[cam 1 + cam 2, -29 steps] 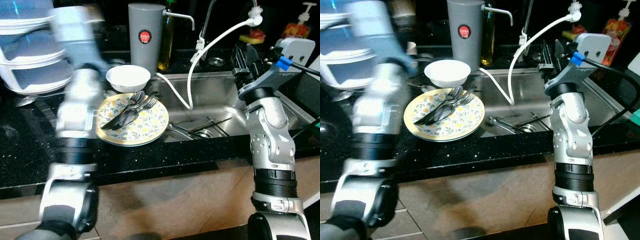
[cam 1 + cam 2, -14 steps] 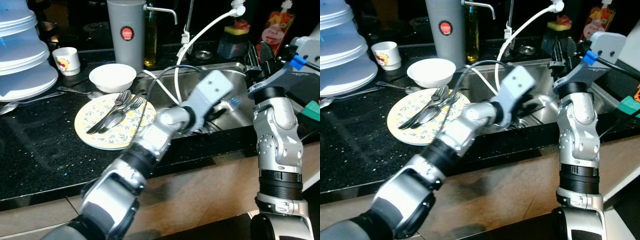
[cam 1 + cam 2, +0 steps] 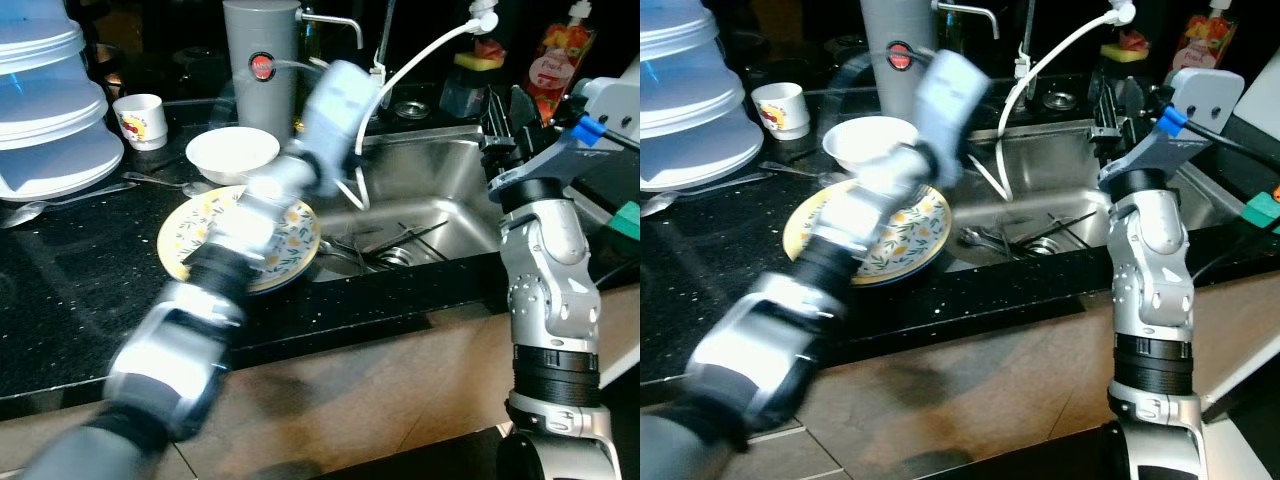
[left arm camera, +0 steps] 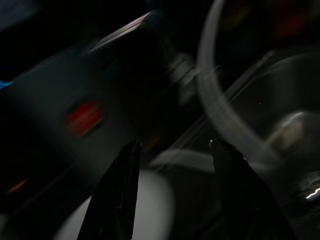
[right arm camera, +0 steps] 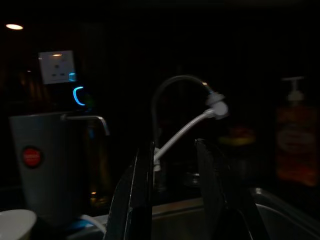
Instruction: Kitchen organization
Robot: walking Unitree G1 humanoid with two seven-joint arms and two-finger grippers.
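The blurred left pincer (image 4: 172,170), fingers apart, reaches past the white bowl (image 3: 232,153) on the black worktop (image 3: 70,270), toward the white hose. The right pincer (image 5: 172,185), fingers apart, hangs above the sink (image 3: 440,190).

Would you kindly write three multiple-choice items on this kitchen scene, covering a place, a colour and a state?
1. Where does the white bowl sit?
A. in the sink
B. on the counter behind the plate
C. on the floor

2. What colour is the tall canister?
A. grey
B. yellow
C. green

3. How are the left tool's fingers?
A. shut on a fork
B. shut on the hose
C. open, empty

Key: 1 B, it stands just beyond the floral plate; 2 A, grey with a red badge; 3 C, a gap shows between them.
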